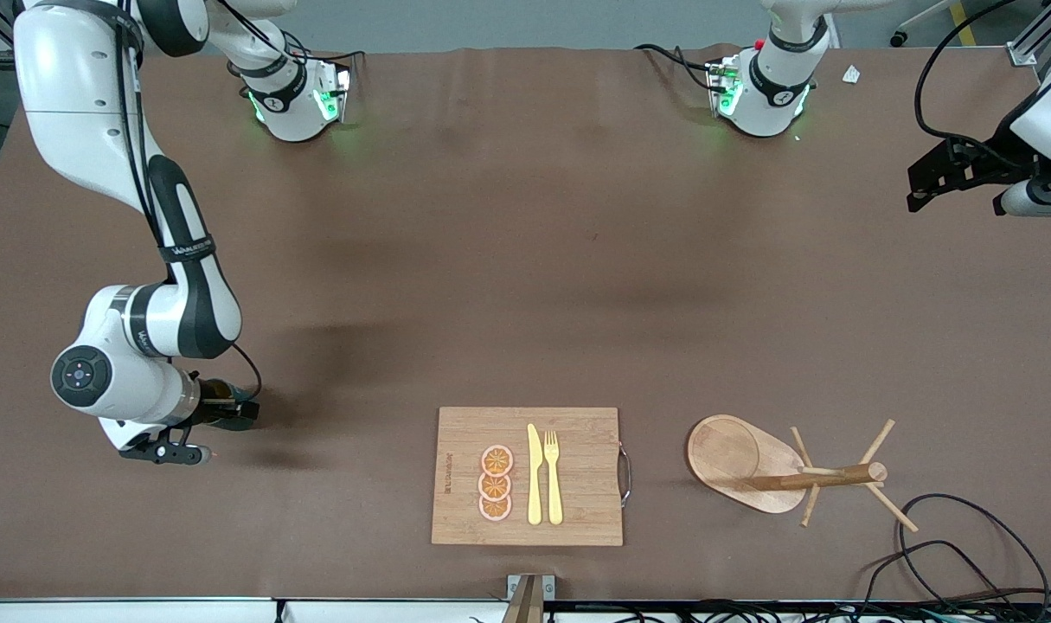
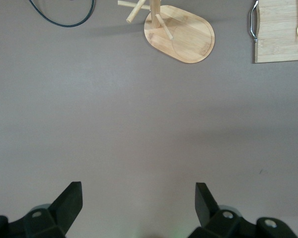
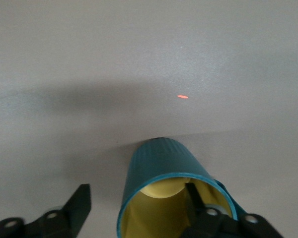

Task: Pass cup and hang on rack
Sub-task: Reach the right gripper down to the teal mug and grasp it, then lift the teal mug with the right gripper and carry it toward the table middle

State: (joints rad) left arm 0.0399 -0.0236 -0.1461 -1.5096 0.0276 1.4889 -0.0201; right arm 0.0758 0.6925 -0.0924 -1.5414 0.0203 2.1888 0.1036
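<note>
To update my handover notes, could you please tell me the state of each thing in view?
Dark teal ribbed cup: on the table, unlifted, one jaw inside its rim.
Light wooden mug rack: upright, pegs empty.
Right gripper: open, straddling the cup's wall.
Left gripper: open, waiting over the table.

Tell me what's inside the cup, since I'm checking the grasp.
One of the right gripper's fingers reaches into the cup, against its yellow inner wall. The cup's bottom is partly in view.
</note>
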